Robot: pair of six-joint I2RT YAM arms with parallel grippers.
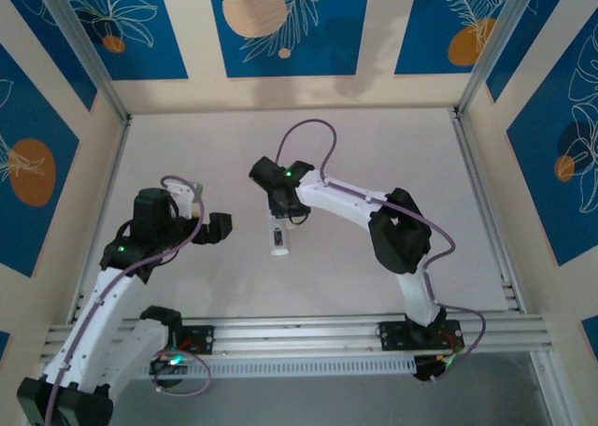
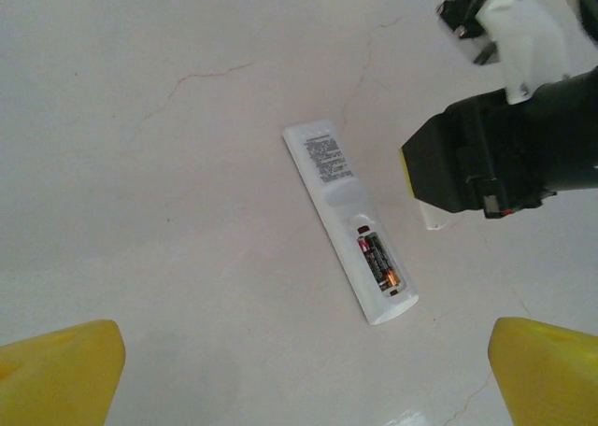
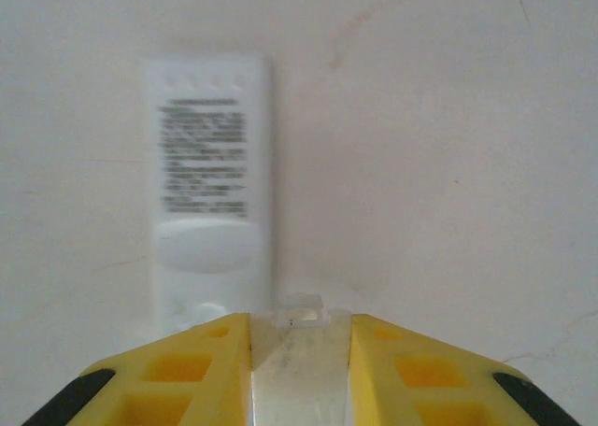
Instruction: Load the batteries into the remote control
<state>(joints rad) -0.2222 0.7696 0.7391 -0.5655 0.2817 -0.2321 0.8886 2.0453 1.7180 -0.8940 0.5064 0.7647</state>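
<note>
The white remote control (image 2: pixel 329 178) lies back-up on the table, its printed label toward the far end. Its battery bay is uncovered, and the batteries (image 2: pixel 377 261) sit side by side inside it, dark with a coppery end. My right gripper (image 3: pixel 299 344) hangs just beside the remote (image 3: pixel 210 202), shut on a flat white battery cover (image 3: pixel 299 365) whose small clip sticks out past the yellow fingers (image 3: pixel 187 375). From above, the right gripper (image 1: pixel 280 206) is over the remote (image 1: pixel 278 241). My left gripper (image 2: pixel 304 379) stands open and holds nothing, a little to the remote's left (image 1: pixel 220 228).
The pale tabletop (image 1: pixel 392 155) has fine hairline cracks. Patterned blue and cream walls box it in on three sides, and an aluminium rail (image 1: pixel 308 334) with the arm bases runs along the near edge. The right arm's black wrist (image 2: pixel 500 155) hangs close over the remote's right side.
</note>
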